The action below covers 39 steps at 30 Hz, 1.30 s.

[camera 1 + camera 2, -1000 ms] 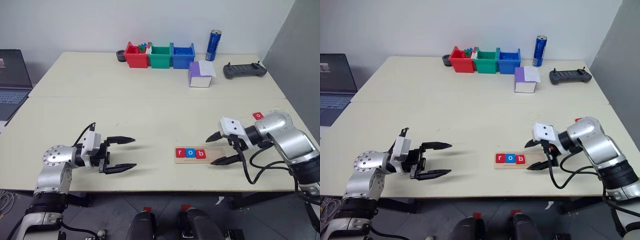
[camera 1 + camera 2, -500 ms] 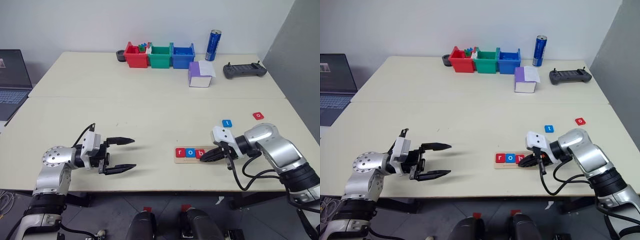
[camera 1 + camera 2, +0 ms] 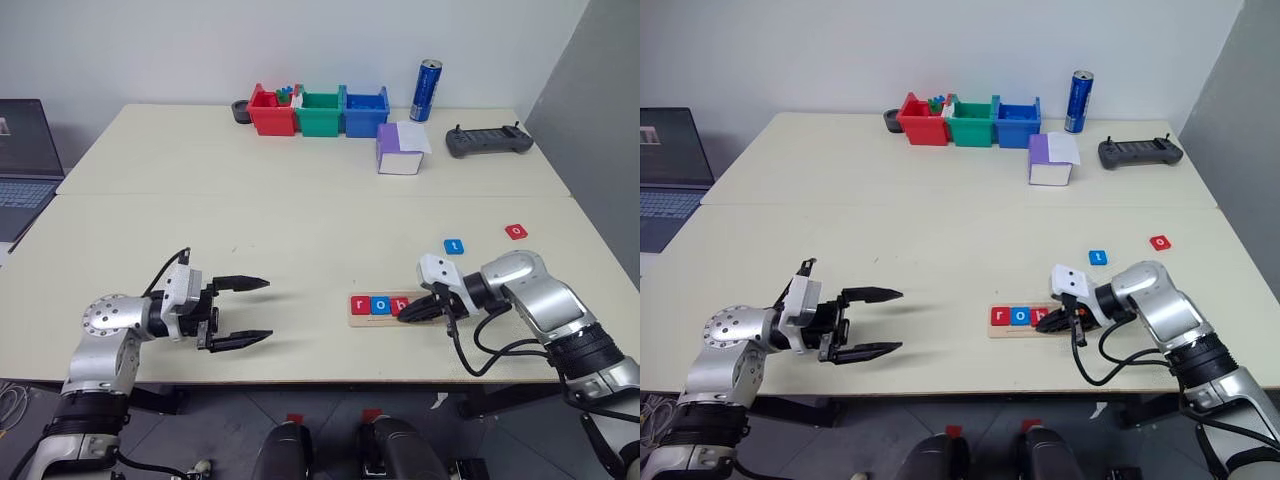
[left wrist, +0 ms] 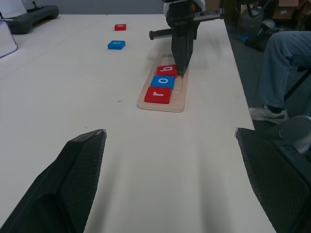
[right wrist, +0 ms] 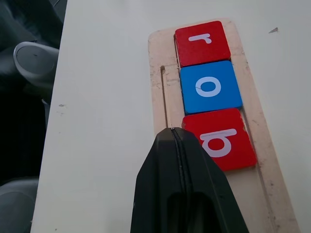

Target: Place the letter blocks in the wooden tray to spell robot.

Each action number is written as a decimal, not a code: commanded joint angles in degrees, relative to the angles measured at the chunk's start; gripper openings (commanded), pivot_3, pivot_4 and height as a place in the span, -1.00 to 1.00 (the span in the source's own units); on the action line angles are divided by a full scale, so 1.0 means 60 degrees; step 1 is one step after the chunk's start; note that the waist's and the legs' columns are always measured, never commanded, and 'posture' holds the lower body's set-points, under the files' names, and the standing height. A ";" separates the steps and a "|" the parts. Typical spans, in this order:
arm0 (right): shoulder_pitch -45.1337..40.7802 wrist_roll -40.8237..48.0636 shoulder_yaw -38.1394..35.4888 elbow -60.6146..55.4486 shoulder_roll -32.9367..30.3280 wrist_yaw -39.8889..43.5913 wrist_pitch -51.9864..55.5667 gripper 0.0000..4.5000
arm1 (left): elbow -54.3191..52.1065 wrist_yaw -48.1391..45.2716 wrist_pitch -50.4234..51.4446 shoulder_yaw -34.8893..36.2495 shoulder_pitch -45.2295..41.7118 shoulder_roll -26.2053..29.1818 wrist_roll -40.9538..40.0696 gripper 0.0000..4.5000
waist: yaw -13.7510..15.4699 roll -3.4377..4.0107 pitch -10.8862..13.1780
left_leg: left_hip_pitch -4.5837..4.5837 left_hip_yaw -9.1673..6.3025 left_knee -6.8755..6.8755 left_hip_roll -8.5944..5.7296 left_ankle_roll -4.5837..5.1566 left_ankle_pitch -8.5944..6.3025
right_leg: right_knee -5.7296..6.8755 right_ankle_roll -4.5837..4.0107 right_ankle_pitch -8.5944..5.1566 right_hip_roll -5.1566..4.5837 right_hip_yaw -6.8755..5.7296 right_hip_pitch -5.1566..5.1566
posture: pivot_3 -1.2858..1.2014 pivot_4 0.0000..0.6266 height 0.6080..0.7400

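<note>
The wooden tray (image 3: 424,300) lies near the table's front edge and holds three letter blocks in a row: red "r" (image 3: 360,305), blue "o" (image 3: 380,305) and red "b" (image 3: 399,306). My right gripper (image 3: 405,315) is shut and holds nothing. Its tip rests on the tray at the near corner of the "b" block (image 5: 221,139). A blue "t" block (image 3: 454,246) and a red "o" block (image 3: 515,231) lie loose on the table behind the right arm. Far to the left of the tray, my left gripper (image 3: 270,308) hangs open and empty just above the table.
Red (image 3: 271,111), green (image 3: 320,112) and blue bins (image 3: 366,111) stand in a row at the back, with a blue can (image 3: 428,90), a purple and white box (image 3: 402,148) and a grey controller (image 3: 488,141) to their right. A laptop (image 3: 25,160) sits far left. A person's leg (image 4: 284,58) is beside the table.
My right gripper has shut and dropped down and to the left onto the tray beside the "b" block, uncovering the blue "t" block. The left gripper has kept still.
</note>
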 commanded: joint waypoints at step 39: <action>-0.0278 0.1197 -0.5272 0.1828 -0.1314 -0.5521 0.2039 0.99 | 0.0019 0.0054 -0.0248 0.0252 -0.0178 -0.0030 -0.0166 1.00 | 0.0000 0.0001 0.0001 | -0.0001 0.0008 -0.0009 -0.0002 -0.0003 -0.0002 | -0.0010 -0.0001 -0.0001 -0.0001 0.0008 -0.0001 | 0.03 -0.52 1.00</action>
